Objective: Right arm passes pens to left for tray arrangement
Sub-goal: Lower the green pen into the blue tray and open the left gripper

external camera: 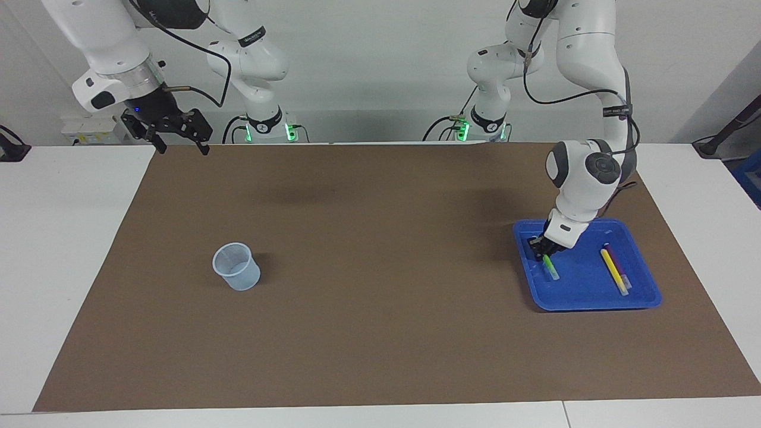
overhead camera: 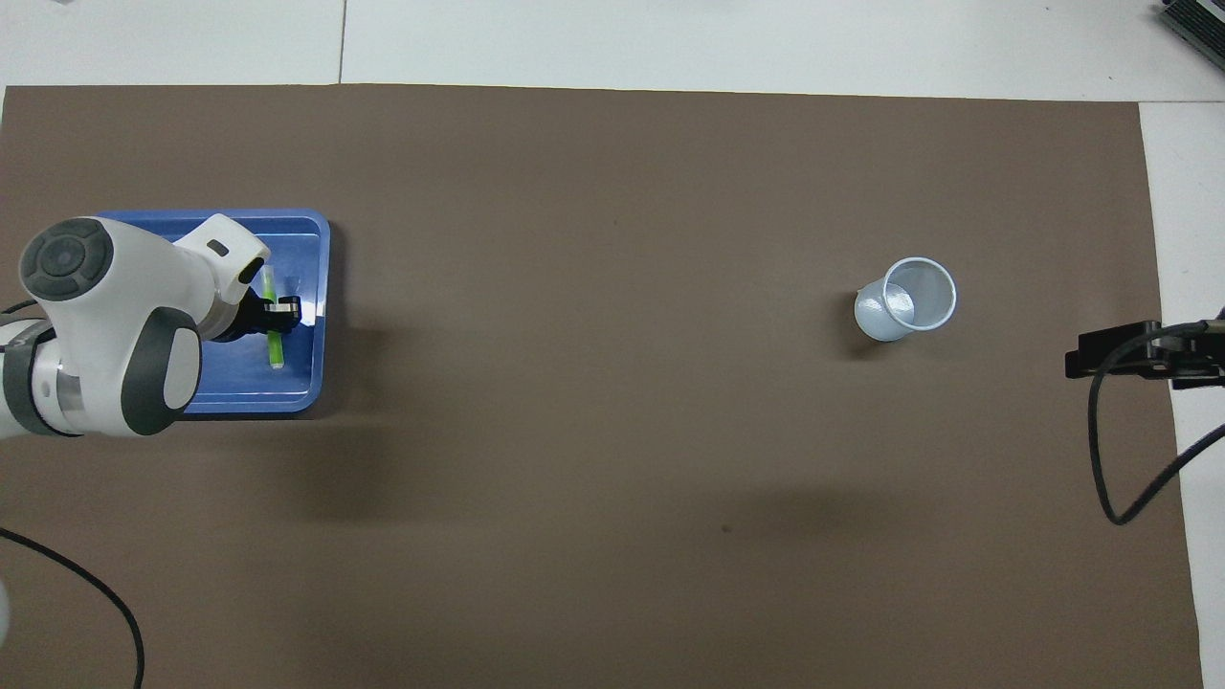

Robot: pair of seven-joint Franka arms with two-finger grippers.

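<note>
Slim green plastic marker pen [external camera: 549,266] in shallow blue plastic tray [external camera: 645,300], about nine o'clock of yellow marker pen [external camera: 612,270]. Left claw [external camera: 540,244] clenched on its middle. Likely light, stiff, slippery; best gripped mid-barrel. Right claw [external camera: 178,141] released, waiting over mat edge.

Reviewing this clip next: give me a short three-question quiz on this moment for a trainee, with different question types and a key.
1. True or false: the left pincer is shut on the green pen over the blue tray.
2. Multiple choice: where do the yellow pen and purple pen lie? A) in the cup B) side by side in the tray C) on the brown mat
3. Fill in: the right pincer waits open, raised over the edge of the brown mat, holding ____.

Key: 1 true; 2 B; 3 nothing. The translucent cup stands upright on the mat toward the right arm's end.
</note>
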